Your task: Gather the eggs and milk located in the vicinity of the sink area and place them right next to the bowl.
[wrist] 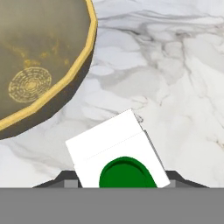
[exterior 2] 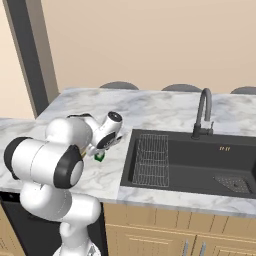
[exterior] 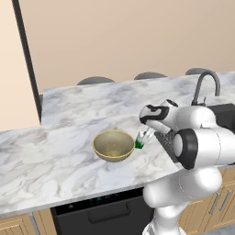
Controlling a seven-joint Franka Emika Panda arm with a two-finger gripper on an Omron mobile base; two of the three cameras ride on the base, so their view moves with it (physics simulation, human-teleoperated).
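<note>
White milk carton [wrist: 118,151] — green cap

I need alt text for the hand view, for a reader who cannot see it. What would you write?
A white milk carton with a green cap sits between the gripper fingers, close to the camera. The gold-yellow bowl stands just beyond it at upper left, on the grey-veined marble counter.

wall [exterior: 137,32]: plain beige, behind the tabletop | tabletop [exterior: 55,151]: white-grey marble, L-shaped | chairs [exterior: 95,81]: grey rounded backs showing past the tabletop's far edge | post [exterior: 27,59]: dark, upright, at the tabletop's far left corner | cabinets [exterior 2: 165,230]: light wood, metal handles, under the tabletop | appliance [exterior: 105,213]: black front, below the tabletop
</note>
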